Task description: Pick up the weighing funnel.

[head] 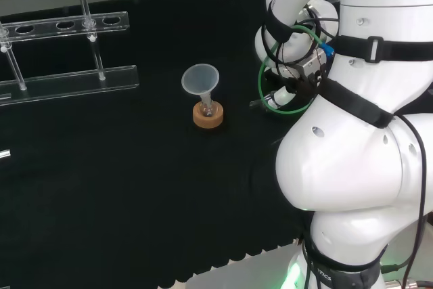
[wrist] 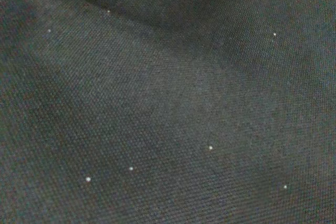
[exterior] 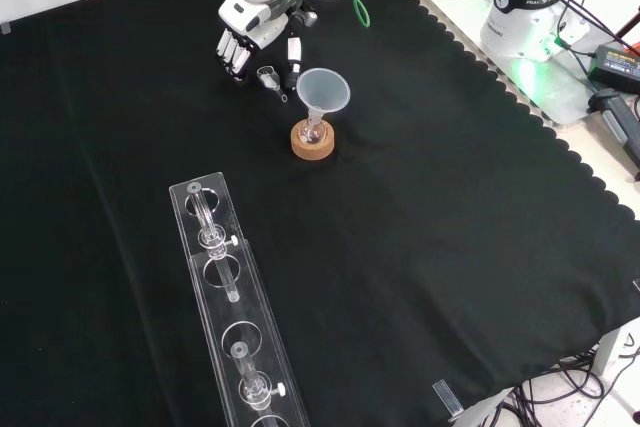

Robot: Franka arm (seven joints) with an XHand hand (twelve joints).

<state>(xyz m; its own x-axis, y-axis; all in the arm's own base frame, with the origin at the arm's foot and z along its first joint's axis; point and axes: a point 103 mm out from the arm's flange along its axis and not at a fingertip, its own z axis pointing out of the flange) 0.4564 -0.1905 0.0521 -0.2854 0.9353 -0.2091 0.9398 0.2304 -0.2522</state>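
Weighing funnel (exterior: pixel 268 76), small, clear and short-stemmed, sits just beside the hand (exterior: pixel 250 32).

Weighing funnel (exterior: pixel 269 76): small, clear, scoop-shaped, with a short thin stem. Seen in the front view against the black cloth (exterior: pixel 420 247), near the view's top. Wider cup end turned toward the view's upper left, stem slanting toward the lower right. Placed just below the hand (exterior: pixel 245 35) and just left of the rim of the big funnel (exterior: pixel 323 90); apart from the cork ring (exterior: pixel 312 141). Contents not discernible. Resting on the cloth or lifted off it: not discernible. Touched by the hand or not: likewise not discernible.
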